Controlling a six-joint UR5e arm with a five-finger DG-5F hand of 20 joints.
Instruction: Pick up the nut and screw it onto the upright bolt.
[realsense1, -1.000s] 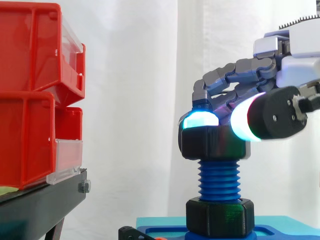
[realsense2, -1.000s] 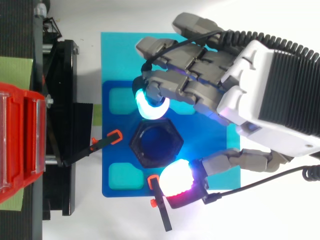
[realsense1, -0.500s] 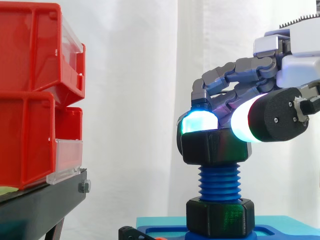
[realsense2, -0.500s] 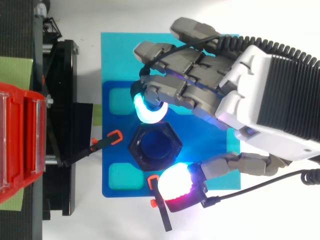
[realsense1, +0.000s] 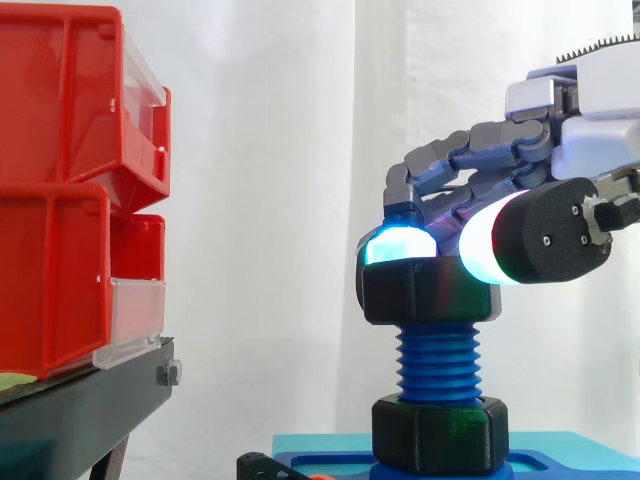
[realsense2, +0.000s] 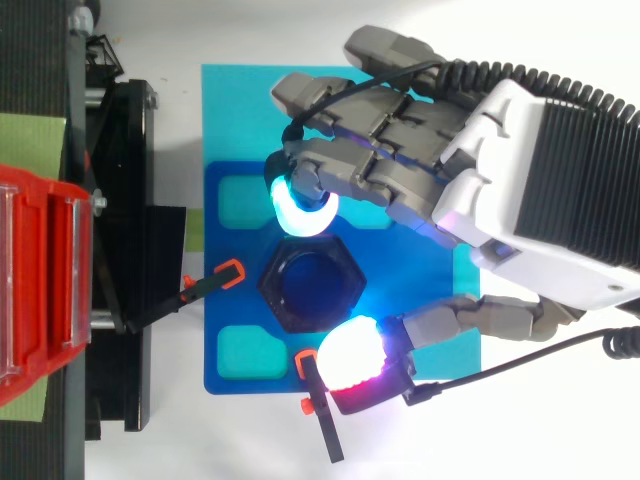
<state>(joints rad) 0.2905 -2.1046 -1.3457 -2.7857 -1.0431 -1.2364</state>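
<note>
The black hexagonal nut (realsense1: 430, 292) sat level on the top threads of the upright blue threaded bolt (realsense1: 438, 365), its bore in line with the bolt's vertical axis. The hand (realsense2: 520, 170) reached in from the right and slightly above. Its fingers were curled, with a cyan-glowing pad (realsense2: 297, 215) and a white-glowing thumb pad (realsense2: 352, 360) clamped on opposite sides of the nut. The screwing turn would likely have to run about that vertical axis, down the bare thread toward a second black hex nut (realsense1: 440, 433) at the bolt's foot.

Black hex nut (realsense1: 430, 292) atop upright blue threaded bolt (realsense1: 438, 365) — roughly level
</note>
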